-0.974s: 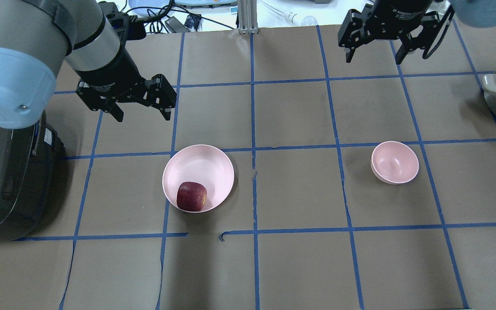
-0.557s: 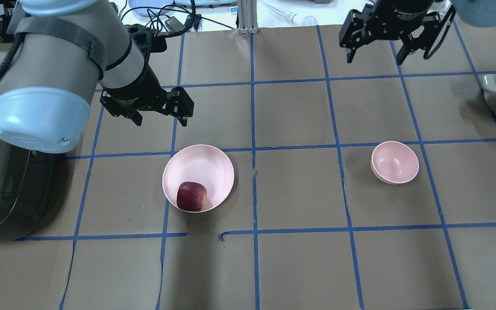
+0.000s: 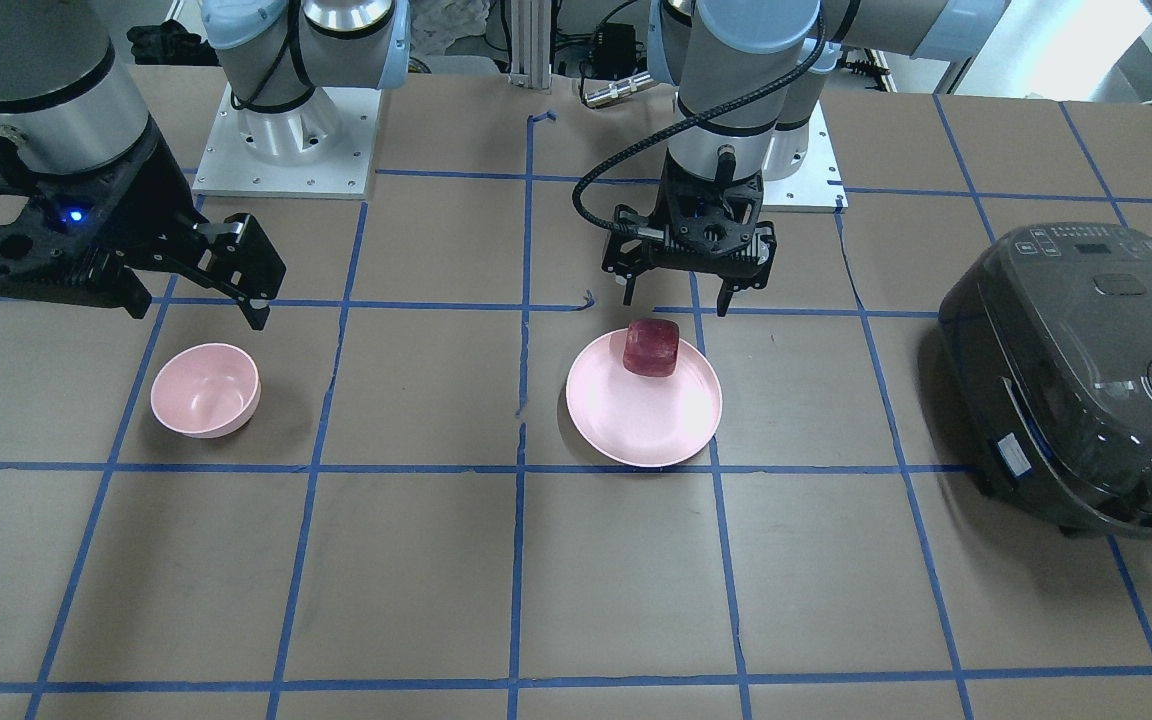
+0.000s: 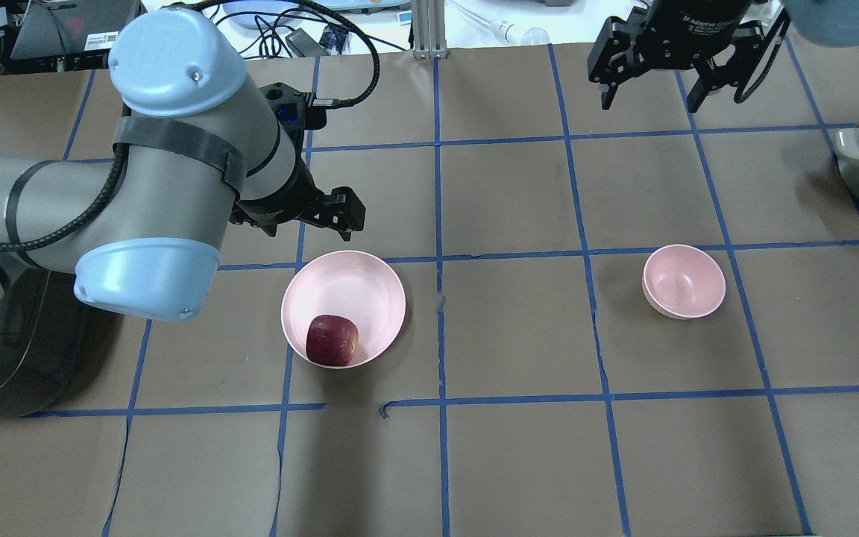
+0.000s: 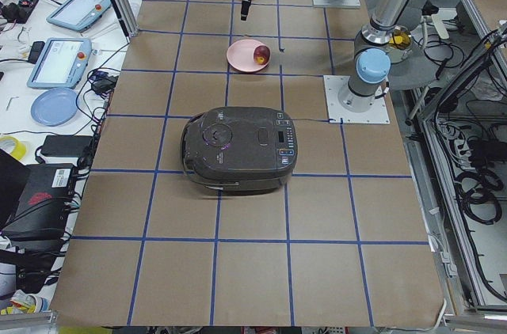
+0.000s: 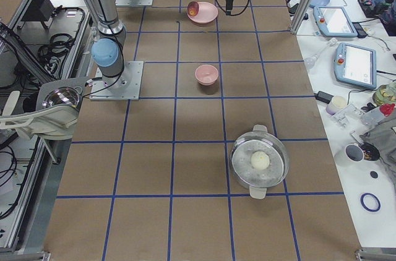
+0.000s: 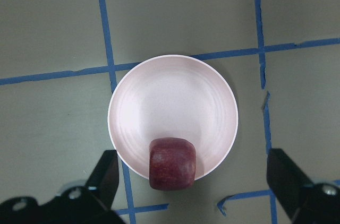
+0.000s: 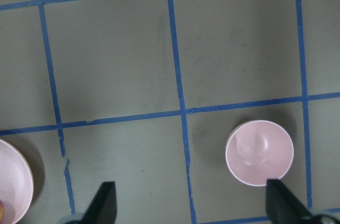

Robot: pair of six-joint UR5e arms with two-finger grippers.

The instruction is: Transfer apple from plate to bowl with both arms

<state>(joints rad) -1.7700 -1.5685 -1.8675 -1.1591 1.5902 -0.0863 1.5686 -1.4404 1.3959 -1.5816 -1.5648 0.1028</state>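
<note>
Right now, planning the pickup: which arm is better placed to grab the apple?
The left. The left gripper hovers open near the plate holding the apple; the right gripper hangs open over by the bowl.

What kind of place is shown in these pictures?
Most likely a robotics lab workcell. The left arm and right arm are bolted to a table marked with a blue tape grid, and tablet-like teach pendants lie on a side bench.

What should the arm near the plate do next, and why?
Probably lower the left gripper straight down around the apple: its jaws are open, it hovers above the plate, and the wrist view shows the apple lined up between its fingers.
</note>
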